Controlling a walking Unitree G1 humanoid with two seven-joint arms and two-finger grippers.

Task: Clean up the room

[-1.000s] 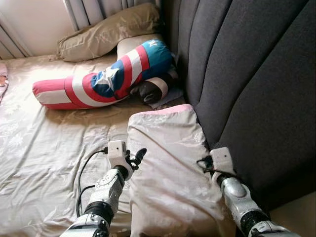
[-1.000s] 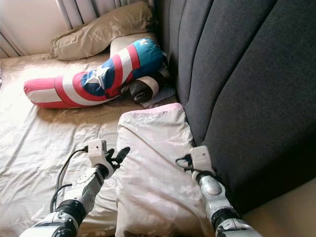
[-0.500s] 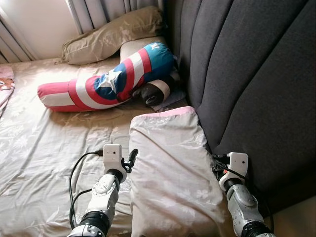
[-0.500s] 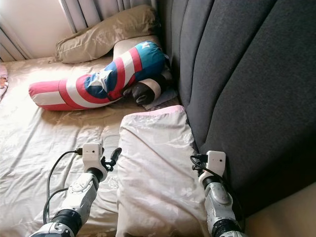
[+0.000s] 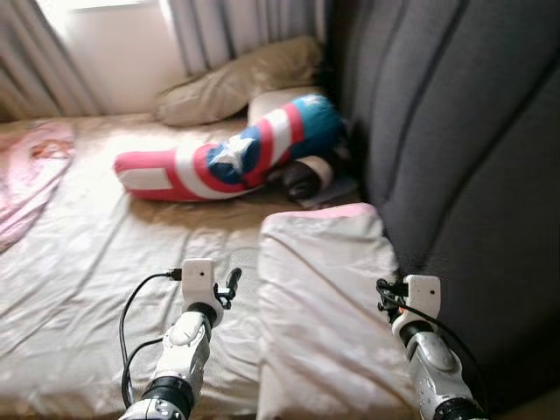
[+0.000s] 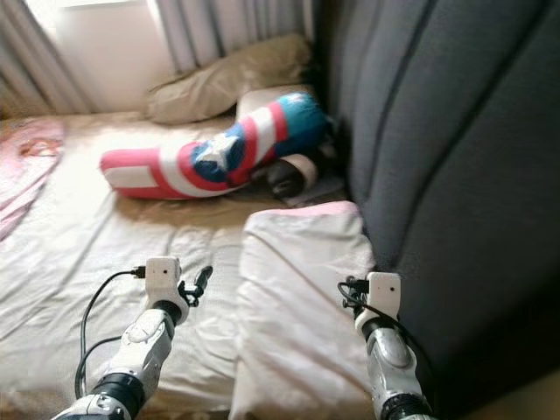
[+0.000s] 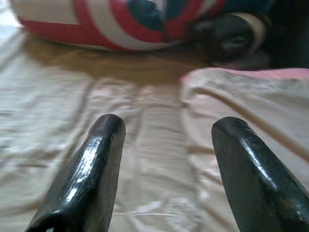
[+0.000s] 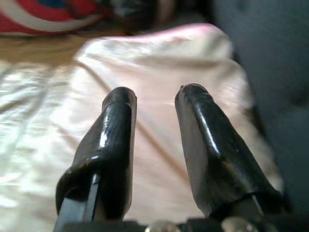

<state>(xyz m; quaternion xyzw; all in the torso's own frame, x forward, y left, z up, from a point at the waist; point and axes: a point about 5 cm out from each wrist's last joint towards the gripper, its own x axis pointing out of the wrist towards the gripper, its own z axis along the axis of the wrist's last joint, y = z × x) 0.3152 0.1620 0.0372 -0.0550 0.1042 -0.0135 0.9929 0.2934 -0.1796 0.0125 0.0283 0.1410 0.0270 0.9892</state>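
The pillow (image 5: pixel 328 306) is now released and flat on the bed (image 5: pixel 87 262). Left hand (image 7: pixel 166 159) is held wide at 9 o'clock, right hand (image 8: pixel 154 130) narrow, both empty and withdrawn.

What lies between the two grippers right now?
The pale pillow lies between the left gripper and right gripper, in the eye views.

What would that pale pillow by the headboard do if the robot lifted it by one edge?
The pale pillow looks soft and creased, so it would probably sag and fold rather than stay flat. Its cover has a satiny sheen, so it may slip between the black fingers. It seems plump, likely light for its size.
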